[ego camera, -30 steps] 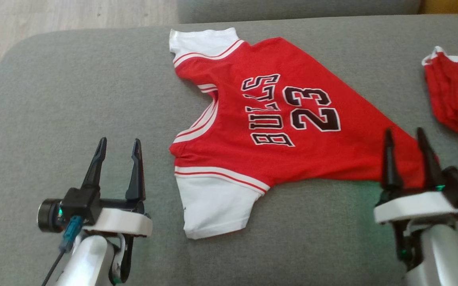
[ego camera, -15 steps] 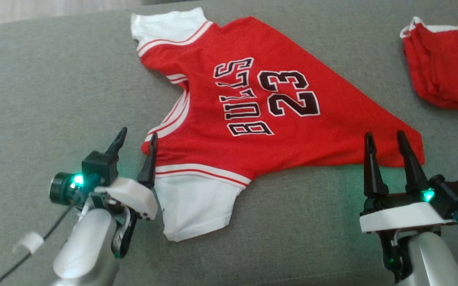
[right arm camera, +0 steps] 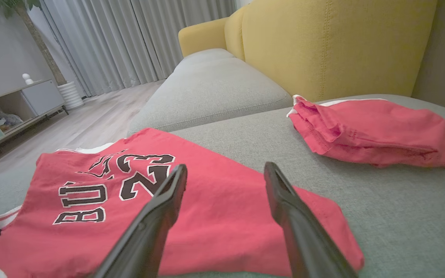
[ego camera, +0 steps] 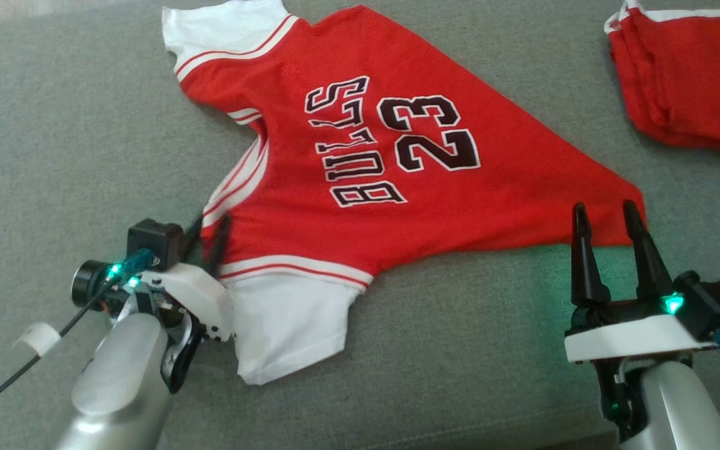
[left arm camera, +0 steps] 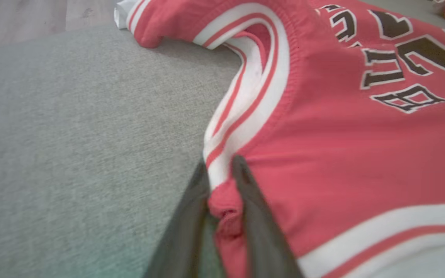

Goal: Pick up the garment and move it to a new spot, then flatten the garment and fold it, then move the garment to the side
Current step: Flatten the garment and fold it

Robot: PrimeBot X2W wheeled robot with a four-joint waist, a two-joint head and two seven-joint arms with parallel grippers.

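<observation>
Head view has the left gripper (ego camera: 209,232) low at the lower left, its pale forearm angled up and inward so the two dark fingers reach the near shoulder of the red cotton jersey (ego camera: 397,206) with white sleeves and black BULLS 23 lettering. The jersey lies spread, lettering up, across the grey fabric sofa cushion (ego camera: 72,137). Left wrist view shows those fingers (left arm camera: 255,204) drawn narrow, pinching a small bunched fold of red cloth beside the white-striped neckline. The right gripper (ego camera: 604,212) stands at the lower right, fingers pointing away from the robot and spread wide with nothing between them, tips over the jersey's hem corner; whether they touch the cloth is unclear. The left fingers show past the wrist block in the head view, and they are blurred in the wrist view. The jersey's far sleeve is cut by the top edge. A folded red garment with white trim (ego camera: 679,81), well apart on the cushion, is cut at the right. In the right wrist view, a pale low cabinet (right arm camera: 33,96) has an open shelf with contents too blurred to name, and a ribbed white planter (right arm camera: 69,95) holds a thin trunk.
</observation>
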